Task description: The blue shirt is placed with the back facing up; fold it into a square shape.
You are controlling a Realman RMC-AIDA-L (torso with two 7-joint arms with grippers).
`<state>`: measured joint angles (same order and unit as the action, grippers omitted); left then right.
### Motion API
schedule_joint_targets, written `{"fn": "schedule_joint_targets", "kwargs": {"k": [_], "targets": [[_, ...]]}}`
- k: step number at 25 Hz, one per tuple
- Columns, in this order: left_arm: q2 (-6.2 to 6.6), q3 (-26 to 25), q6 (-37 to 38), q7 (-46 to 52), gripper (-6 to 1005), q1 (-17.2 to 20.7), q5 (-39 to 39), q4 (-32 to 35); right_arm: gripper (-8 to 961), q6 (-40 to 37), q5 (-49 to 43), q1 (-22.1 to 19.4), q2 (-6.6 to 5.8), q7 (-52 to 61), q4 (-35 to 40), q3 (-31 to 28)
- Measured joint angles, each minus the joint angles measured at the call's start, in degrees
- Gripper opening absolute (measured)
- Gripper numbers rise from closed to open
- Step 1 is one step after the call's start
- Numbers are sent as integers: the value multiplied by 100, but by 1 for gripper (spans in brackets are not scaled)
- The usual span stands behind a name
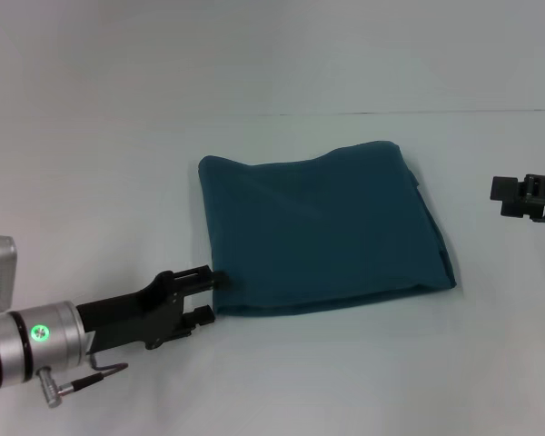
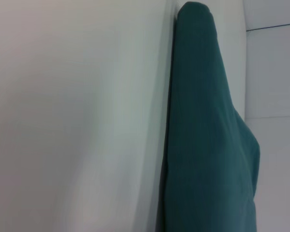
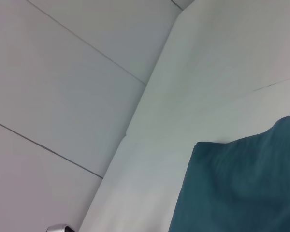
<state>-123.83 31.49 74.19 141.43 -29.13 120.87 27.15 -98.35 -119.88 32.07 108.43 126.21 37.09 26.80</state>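
1. Lying flat on the white counter (image 1: 91,182), the blue shirt (image 1: 322,232) has its near left corner just touching the left claw (image 1: 211,292).
2. That claw's two black fingers are parted, one above the other, gripping nothing.
3. The right claw (image 1: 501,193) hangs well apart from the shirt's right edge; whether it is parted cannot be told.
4. The shirt is folded into a roughly square, plain teal pad with soft creases.
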Motion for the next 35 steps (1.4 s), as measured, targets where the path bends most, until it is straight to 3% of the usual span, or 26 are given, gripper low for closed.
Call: {"fn": "schedule_joint_targets", "kwargs": {"k": [15, 27, 34, 35], "targets": [[20, 6, -376, -31, 634, -241, 16, -430, 879, 27, 0, -43, 2, 0, -7, -17], [14, -28, -350, -50, 412, -190, -1, -399, 879, 10, 0, -39, -4, 0, -9, -18], [17, -9, -326, -142, 34, -197, 5, -395, 879, -5, 0, -26, -7, 0, -9, -18], [17, -14, -312, -155, 37, -191, 0, -393, 879, -9, 0, -25, -7, 0, -9, -18]]}}
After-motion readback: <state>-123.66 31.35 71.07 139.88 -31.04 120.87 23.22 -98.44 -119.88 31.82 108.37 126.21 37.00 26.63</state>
